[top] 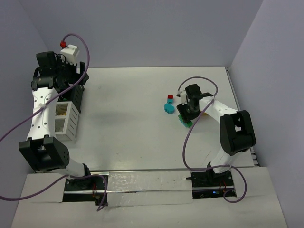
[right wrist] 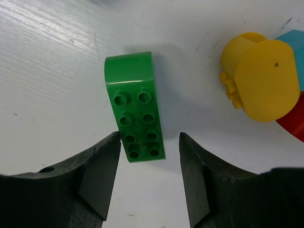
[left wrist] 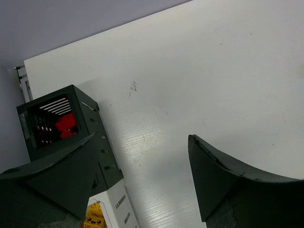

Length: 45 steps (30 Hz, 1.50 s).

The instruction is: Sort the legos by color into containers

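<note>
A green lego point(right wrist: 135, 118) lies on top of a cyan one on the white table, studs up. Its near end sits between the fingers of my right gripper point(right wrist: 149, 137). The left fingertip touches the brick's corner, and a gap remains on the right side, so the gripper is open. A rounded yellow lego point(right wrist: 261, 78), a cyan one point(right wrist: 292, 40) and a red one point(right wrist: 292, 123) lie close by. My left gripper point(left wrist: 146, 137) is open and empty beside the black container point(left wrist: 57, 123), which holds a red lego point(left wrist: 65, 126). The white container point(left wrist: 116, 202) holds a yellow lego point(left wrist: 95, 216).
In the top view both containers, black point(top: 77, 95) and white point(top: 69, 121), stand at the table's left edge under the left arm. A cyan lego point(top: 168, 108) and a red lego point(top: 170, 98) lie just left of the right gripper point(top: 191, 110). Walls enclose the table's back and right.
</note>
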Motion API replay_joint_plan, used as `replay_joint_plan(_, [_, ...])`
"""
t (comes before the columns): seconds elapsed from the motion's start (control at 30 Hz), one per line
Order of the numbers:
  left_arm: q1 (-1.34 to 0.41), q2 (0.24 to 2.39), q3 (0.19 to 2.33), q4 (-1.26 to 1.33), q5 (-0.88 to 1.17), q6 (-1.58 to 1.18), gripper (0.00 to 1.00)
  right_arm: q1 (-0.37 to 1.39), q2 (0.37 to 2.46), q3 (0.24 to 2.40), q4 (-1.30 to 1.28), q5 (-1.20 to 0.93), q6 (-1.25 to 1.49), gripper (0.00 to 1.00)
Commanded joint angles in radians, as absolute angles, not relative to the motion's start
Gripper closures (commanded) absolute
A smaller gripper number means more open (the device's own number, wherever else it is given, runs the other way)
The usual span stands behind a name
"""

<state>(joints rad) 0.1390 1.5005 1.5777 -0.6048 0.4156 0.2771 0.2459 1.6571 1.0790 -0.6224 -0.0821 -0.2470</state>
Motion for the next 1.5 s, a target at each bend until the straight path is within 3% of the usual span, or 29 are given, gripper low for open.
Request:
replay_joint_plan(0.0, [0.137,1.483,1.566,-0.562,0.412,0.25,0.17,0.242,1.683,1.09,-0.619,-0.106,-0.239,0.41])
replay_joint_plan(0.23, [0.137,1.475,1.544,-0.555,0.426,0.239,0.17,0.243,1.68,1.067,-0.602,-0.124,-0.283,0.45])
replay_joint_plan(0.37, [0.137,1.472,1.537,-0.558,0.483,0.24,0.19,0.242,1.689,1.063,-0.595,-0.127,-0.3,0.68])
replay_joint_plan(0.57, [0.137,1.44,1.487,-0.563,0.782,0.248,0.19,0.241,1.591,1.092,-0.617,-0.292,-0.393,1.0])
replay_joint_plan(0.73, [0.13,1.43,1.413,-0.453,1.067,0.114,0.17,0.244,1.497,1.221,-0.612,-0.601,-0.354,1.0])
replay_joint_plan(0.93, [0.056,1.399,1.215,0.058,1.251,-0.431,0.17,0.297,1.533,1.415,-0.376,-0.92,-0.013,1.0])
replay_joint_plan(1.1, [-0.057,1.418,1.17,0.237,1.262,-0.587,0.16,0.359,1.558,1.432,-0.097,-1.004,0.328,1.0])
replay_joint_plan(1.47, [-0.16,1.48,1.178,0.536,1.238,-0.822,0.11,0.442,1.565,1.423,0.076,-1.059,0.48,1.0])
